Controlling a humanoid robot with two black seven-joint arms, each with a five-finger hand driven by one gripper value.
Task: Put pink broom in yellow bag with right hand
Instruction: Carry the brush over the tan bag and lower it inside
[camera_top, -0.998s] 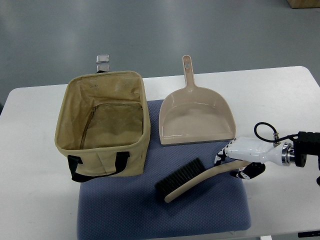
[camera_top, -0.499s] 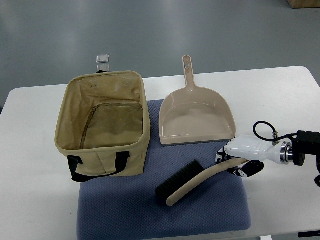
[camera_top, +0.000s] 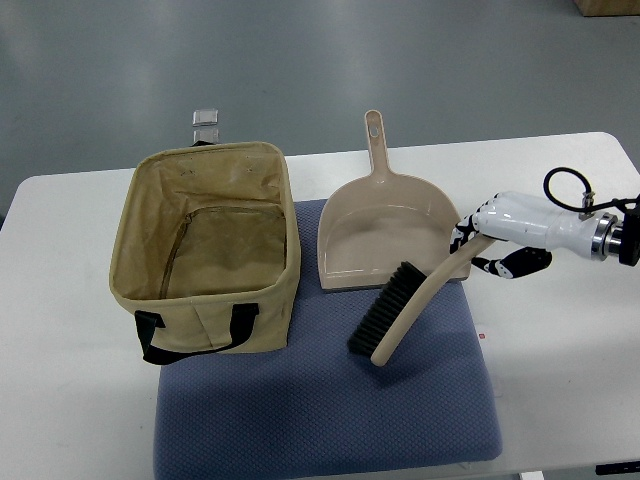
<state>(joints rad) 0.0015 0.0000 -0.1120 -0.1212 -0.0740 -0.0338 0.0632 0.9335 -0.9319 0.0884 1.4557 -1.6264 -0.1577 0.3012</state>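
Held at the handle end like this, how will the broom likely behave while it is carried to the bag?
The broom looks like stiff plastic, so it probably will not bend. The right hand grips only the handle's end, so the bristle head may swing or sag. It seems light.

Your right arm comes in from the right edge, about mid-height, its forearm lying nearly level and pointing left. You can see a black cuff at the very edge, then a silver wrist ring, then the white shell of the right hand (camera_top: 500, 245). A black cable loops up over the wrist (it arches just above the silver ring). The hand's back faces up and slopes down toward the left. Its black-and-white patterned fingers (camera_top: 462, 236) are curled under the shell, closed around the broom (camera_top: 415, 305) handle at its upper end. Your left arm does not show.
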